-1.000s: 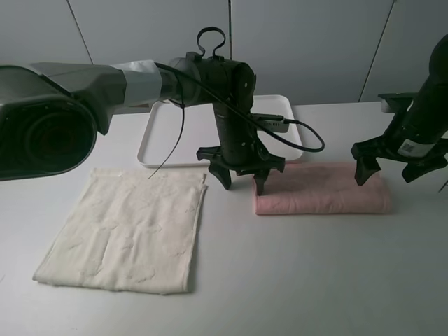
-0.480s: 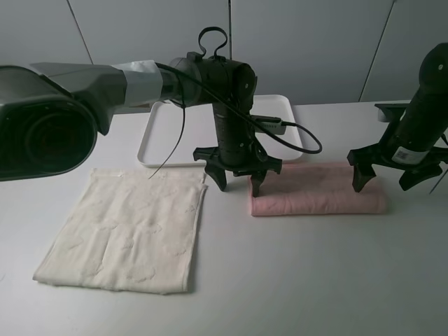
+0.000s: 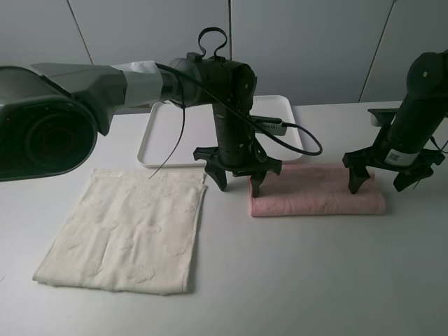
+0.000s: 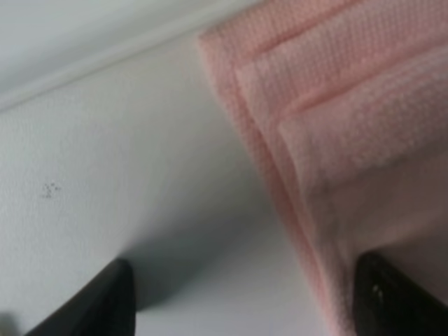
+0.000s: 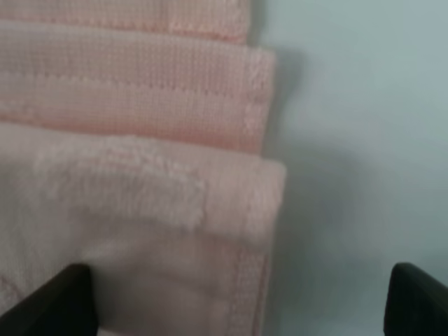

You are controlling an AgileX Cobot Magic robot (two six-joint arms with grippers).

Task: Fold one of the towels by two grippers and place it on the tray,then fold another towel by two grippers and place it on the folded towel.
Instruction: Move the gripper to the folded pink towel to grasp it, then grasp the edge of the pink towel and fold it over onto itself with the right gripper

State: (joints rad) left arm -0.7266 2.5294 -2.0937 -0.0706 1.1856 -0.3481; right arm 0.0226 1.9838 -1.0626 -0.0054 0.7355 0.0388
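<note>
The pale pink towel [image 3: 315, 190] lies folded into a long strip on the table, in front of the white tray [image 3: 162, 140]. My left gripper [image 3: 239, 185] is open and straddles the strip's left end: one finger over the pink cloth, the other over bare table. The left wrist view shows the layered end of the pink towel [image 4: 343, 133] between the two fingertips [image 4: 105, 301]. My right gripper [image 3: 380, 183] is open over the strip's right end, and the pink towel [image 5: 133, 161] fills half its wrist view. The cream towel [image 3: 126, 231] lies flat at the front left.
The left arm's black cable [image 3: 301, 140] loops over the tray's right side. A large dark joint of the left arm blocks the left edge of the high view. Bare table lies in front of the pink strip.
My right gripper has moved left and down onto the pink strip's right end. The left gripper and the strip have shifted slightly left. Both jaws stay open.
</note>
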